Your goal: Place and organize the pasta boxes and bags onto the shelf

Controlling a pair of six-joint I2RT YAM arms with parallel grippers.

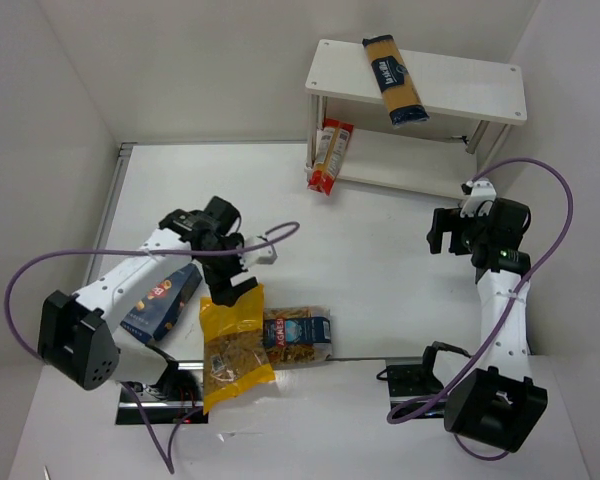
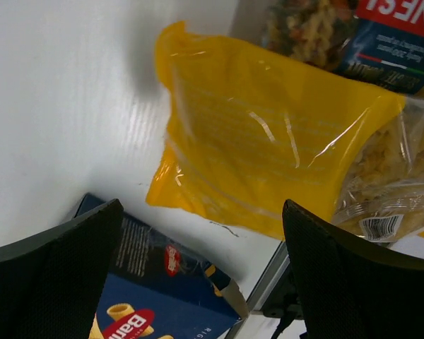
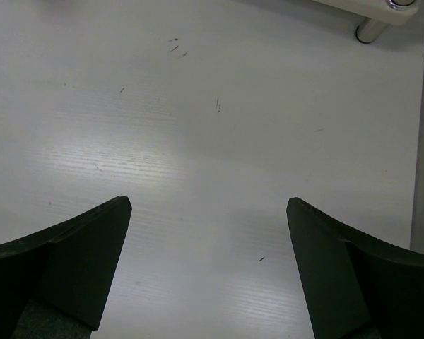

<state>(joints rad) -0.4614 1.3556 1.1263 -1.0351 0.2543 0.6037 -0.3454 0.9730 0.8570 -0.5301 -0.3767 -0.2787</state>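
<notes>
Left fingers [image 2: 71, 254]: spread wide, holding nothing, poised over the top end of the yellow bag [image 2: 268, 155] near the near left corner of the bench [image 1: 360, 230]. The left wrist view shows the blue box [image 2: 162, 296] just beside that bag and the clear bag [image 2: 389, 35] partly under its other side.

Right fingers [image 3: 63, 247]: wide open, empty, above bare bench by the right edge.

Only the top view shows the whole shelf [image 1: 460, 85] at the far right corner. The spaghetti packet [image 1: 393, 78] lies askew on its upper tier, and the red-white packet [image 1: 330, 155] leans at its left end.
</notes>
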